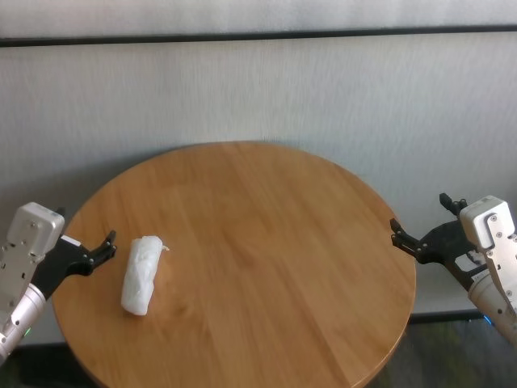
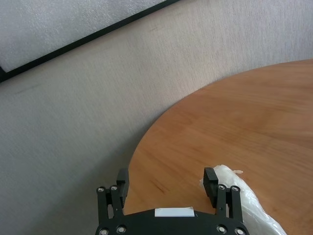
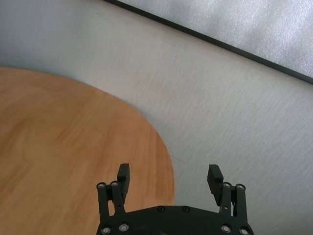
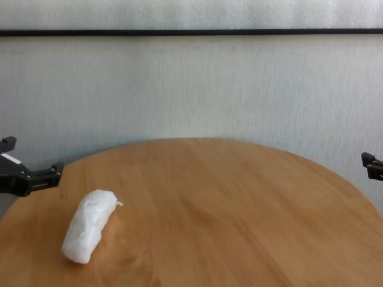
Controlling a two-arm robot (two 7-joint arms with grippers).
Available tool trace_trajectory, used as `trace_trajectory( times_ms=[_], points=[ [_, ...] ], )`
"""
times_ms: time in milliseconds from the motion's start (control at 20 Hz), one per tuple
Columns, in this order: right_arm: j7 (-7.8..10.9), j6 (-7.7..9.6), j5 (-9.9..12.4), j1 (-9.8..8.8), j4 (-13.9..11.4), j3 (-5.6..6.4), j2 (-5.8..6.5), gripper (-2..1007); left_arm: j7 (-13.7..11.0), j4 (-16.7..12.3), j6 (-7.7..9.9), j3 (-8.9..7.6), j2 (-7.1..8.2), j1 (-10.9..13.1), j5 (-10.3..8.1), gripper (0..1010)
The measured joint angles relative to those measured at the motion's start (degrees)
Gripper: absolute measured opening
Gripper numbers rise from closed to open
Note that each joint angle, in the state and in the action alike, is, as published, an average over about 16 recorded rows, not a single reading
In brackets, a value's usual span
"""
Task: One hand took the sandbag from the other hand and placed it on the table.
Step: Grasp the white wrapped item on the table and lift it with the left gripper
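Sandbag (image 1: 141, 275) confirmed lying free on table (image 1: 266, 242), left portion, near the edge, long axis running roughly front to back. Left gripper (image 1: 103, 247) just beside it at the table's left rim, jaws spread wide, grasping nothing; one fingertip (image 2: 210, 177) close alongside the bag's end, contact not evident. Right gripper (image 1: 420, 230) well apart at the right rim, likewise spread and unladen. Judged: both arms held off the tabletop to leave the bag undisturbed. Placement appears complete. Grey wall (image 1: 258, 89) with dark strip behind.
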Motion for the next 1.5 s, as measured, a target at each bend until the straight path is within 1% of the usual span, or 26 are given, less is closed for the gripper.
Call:
trace_trajectory(
  times_ms=[1500],
  points=[
    [0.00,0.00,0.00,0.00,0.00,0.00,0.00,1000,0.00,0.00,0.00,0.00,0.00,0.00,0.00,1000]
  ],
)
